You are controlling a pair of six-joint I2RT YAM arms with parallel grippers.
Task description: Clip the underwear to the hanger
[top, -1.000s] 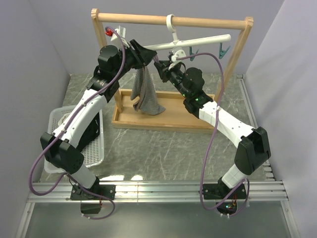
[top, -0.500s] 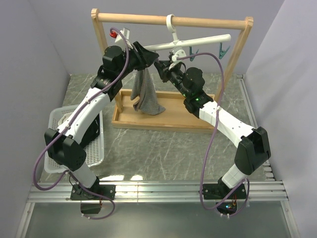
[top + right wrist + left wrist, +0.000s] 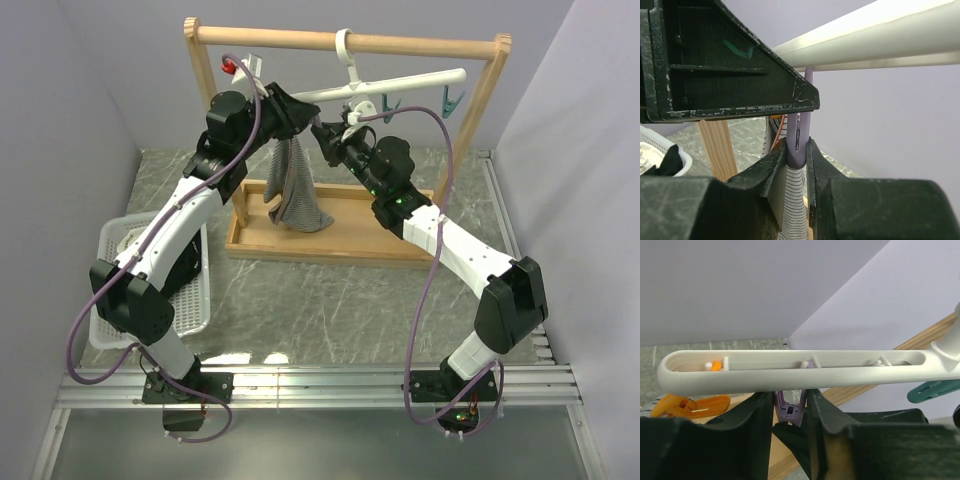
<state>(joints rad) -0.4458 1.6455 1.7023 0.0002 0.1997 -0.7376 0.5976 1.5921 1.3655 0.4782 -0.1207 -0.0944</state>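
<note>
The white hanger (image 3: pixel 400 86) hangs by its hook from the wooden rod. In the left wrist view its bar (image 3: pixel 800 371) runs across, with an orange clip (image 3: pixel 690 405), a purple clip (image 3: pixel 790 409) and a teal clip (image 3: pixel 932 390) below it. My left gripper (image 3: pixel 300 118) is closed on the purple clip's upper end, just under the bar. My right gripper (image 3: pixel 322 135) meets it from the right. In the right wrist view its fingers pinch the purple clip's lower tip (image 3: pixel 797 142), and the striped grey underwear (image 3: pixel 797 210) hangs behind it. The underwear (image 3: pixel 293 190) hangs down over the tray.
The big wooden frame (image 3: pixel 350 42) stands on a wooden tray base (image 3: pixel 340 238) at the back. A white basket (image 3: pixel 195 305) at the left holds a black garment (image 3: pixel 185 265) and whitish cloth (image 3: pixel 128 240). Two teal clips (image 3: pixel 453 101) dangle near the hanger's right end.
My left arm was already at the hanger's purple clip a second ago and has barely moved since. The right arm and the underwear have not moved.
</note>
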